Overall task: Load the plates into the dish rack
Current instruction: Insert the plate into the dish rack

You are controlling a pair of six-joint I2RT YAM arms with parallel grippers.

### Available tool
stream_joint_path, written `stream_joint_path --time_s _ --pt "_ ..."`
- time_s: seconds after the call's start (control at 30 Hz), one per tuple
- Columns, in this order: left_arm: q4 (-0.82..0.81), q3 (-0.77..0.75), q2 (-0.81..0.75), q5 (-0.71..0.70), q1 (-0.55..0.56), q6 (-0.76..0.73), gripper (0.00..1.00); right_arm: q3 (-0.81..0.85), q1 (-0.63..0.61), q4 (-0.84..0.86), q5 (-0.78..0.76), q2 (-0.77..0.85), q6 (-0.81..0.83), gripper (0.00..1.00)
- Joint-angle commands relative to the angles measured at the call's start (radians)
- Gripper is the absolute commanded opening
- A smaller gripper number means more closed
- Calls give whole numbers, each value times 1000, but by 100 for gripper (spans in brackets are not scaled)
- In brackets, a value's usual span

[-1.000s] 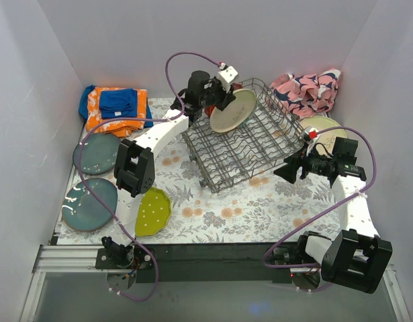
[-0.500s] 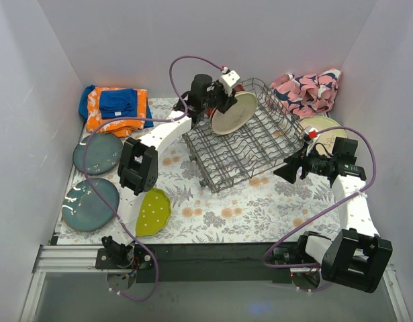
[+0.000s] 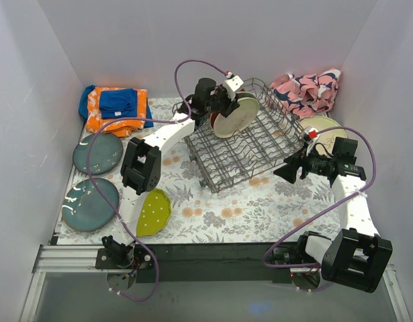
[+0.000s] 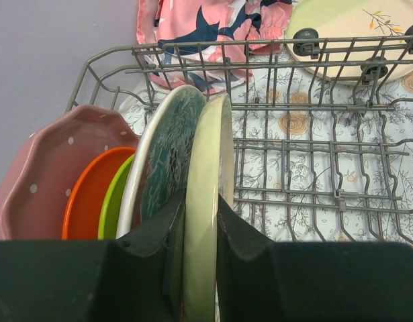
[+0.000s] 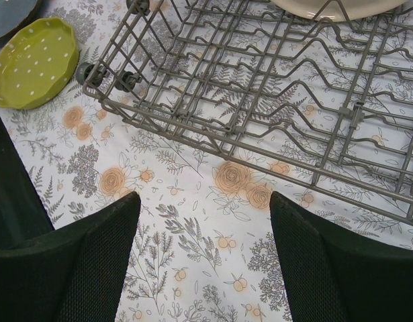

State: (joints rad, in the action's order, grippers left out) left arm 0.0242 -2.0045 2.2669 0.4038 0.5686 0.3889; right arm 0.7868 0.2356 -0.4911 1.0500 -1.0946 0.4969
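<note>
Dish rack (image 3: pixel 250 137) holds pink dotted (image 4: pixel 45 168), orange (image 4: pixel 92 194), lime (image 4: pixel 115 201), floral (image 4: pixel 167 154) and cream plate (image 4: pixel 206 188) upright; slate-blue plates (image 3: pixel 97 153), yellow-green dotted plate (image 3: pixel 152 211) flat leftward.

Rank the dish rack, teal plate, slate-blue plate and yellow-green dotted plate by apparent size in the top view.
Largest: dish rack; then teal plate and slate-blue plate, too alike to rank; yellow-green dotted plate smallest.

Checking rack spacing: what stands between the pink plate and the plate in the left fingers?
Orange plate, lime plate, then teal floral plate, in the left wrist view.
</note>
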Motion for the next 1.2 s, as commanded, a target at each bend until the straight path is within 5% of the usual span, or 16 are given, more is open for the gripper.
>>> stream_joint_path --time_s 0.0,0.3,0.63,1.03,1.17 --pt "-118 -14 -52 -2 7 -2 7 0 7 14 22 2 2 83" --pt "-119 -10 -70 -33 17 5 36 0 5 17 21 4 3 83" --pt "-132 21 -141 -54 31 14 51 -1 5 16 18 12 5 83" --pt "-148 61 -288 -123 30 70 57 -12 5 16 15 30 15 84" --pt "-145 194 -406 -181 30 132 60 -15 7 14 34 35 28 84"
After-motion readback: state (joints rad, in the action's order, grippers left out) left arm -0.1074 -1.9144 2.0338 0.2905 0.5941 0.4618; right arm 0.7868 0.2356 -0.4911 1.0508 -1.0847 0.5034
